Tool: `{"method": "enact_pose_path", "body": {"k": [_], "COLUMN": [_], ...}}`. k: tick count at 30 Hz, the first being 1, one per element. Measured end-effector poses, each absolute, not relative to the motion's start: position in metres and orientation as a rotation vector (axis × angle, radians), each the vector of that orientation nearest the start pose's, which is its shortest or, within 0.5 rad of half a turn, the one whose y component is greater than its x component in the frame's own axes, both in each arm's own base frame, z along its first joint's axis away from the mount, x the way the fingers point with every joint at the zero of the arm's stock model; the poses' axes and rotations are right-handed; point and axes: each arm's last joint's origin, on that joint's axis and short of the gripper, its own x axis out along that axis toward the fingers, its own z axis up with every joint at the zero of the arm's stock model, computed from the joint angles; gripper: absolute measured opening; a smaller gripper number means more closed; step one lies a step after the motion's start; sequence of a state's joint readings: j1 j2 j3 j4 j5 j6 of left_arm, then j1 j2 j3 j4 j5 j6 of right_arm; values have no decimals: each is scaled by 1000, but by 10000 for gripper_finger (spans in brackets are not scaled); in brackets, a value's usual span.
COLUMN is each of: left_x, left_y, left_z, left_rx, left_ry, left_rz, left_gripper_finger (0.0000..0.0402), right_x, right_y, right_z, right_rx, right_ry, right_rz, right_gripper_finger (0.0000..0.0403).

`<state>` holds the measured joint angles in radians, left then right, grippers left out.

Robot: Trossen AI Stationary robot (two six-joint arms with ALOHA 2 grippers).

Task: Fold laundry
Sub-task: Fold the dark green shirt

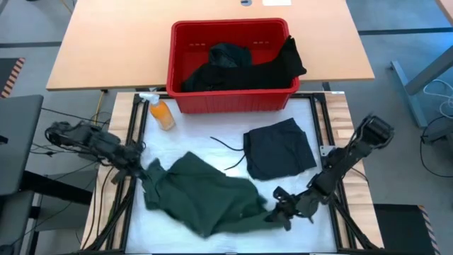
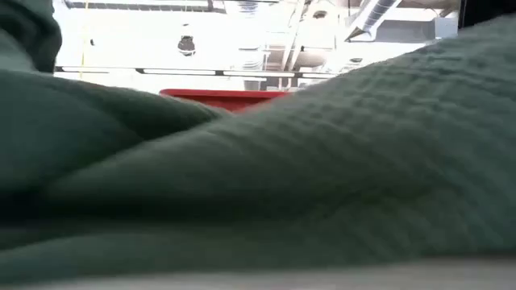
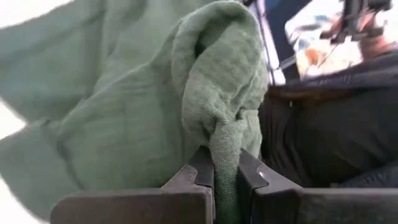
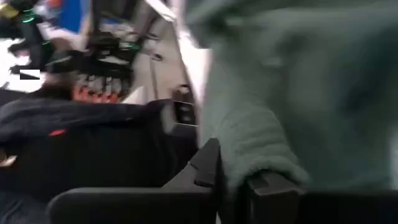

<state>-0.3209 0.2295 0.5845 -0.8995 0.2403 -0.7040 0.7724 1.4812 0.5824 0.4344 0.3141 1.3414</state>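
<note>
On the white work surface (image 1: 212,138) the green shirt (image 1: 205,195) stretches crumpled between both arms, left gripper (image 1: 136,164) clamping its left corner, right gripper (image 1: 277,212) barely parted around its right edge.

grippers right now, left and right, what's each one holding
Left end effector: shut on the green shirt, at its left end.
Right end effector: green shirt between its fingers; grip cannot be told.

One green shirt (image 1: 205,195); one black garment (image 1: 279,149) – folded; one red basket (image 1: 177,71); one orange bottle (image 1: 161,112)
</note>
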Motion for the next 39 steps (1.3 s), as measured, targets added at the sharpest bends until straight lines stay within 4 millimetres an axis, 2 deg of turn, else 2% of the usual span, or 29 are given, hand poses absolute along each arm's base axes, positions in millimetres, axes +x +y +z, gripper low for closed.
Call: {"method": "enact_pose_path", "body": {"k": [3, 6, 9, 13, 17, 21, 24, 26, 29, 33, 36, 39], "left_x": [53, 55, 55, 55, 54, 54, 54, 54, 54, 54, 54, 54], "left_y": [-26, -28, -29, -29, -30, -30, -30, -30, -30, -30, -30, -30], "left_z": [237, 226, 223, 224, 224, 224, 224, 224, 224, 224, 224, 224], "left_rx": [-692, -718, -731, -730, -709, -676, -671, -686, -692, -682, -669, -648], "left_ry": [804, 864, 884, 891, 893, 884, 881, 886, 888, 886, 884, 877], "left_rz": [-324, -336, -346, -388, -416, -431, -429, -423, -420, -426, -439, -449], "left_gripper_finger": [0, 0, 0, 0, 0, 0, 0, 0, 0, 0, 0, 0], "right_x": [213, 219, 226, 229, 228, 234, 245, 250, 250, 236, 224, 216], "right_y": [188, 182, 171, 155, 135, 109, 92, 89, 100, 137, 160, 171], "right_z": [154, 152, 161, 186, 208, 224, 225, 219, 199, 171, 165, 165], "right_rx": [1066, 1031, 1039, 1104, 1111, 954, 857, 895, 999, 1213, 1330, 1378], "right_ry": [702, 726, 726, 736, 683, 521, 418, 474, 686, 1043, 1200, 1258], "right_rz": [62, 78, 118, 256, 291, 284, 248, 274, 325, 307, 291, 281], "right_gripper_finger": [87, 123, 157, 189, 194, 189, 185, 183, 179, 168, 158, 151]}}
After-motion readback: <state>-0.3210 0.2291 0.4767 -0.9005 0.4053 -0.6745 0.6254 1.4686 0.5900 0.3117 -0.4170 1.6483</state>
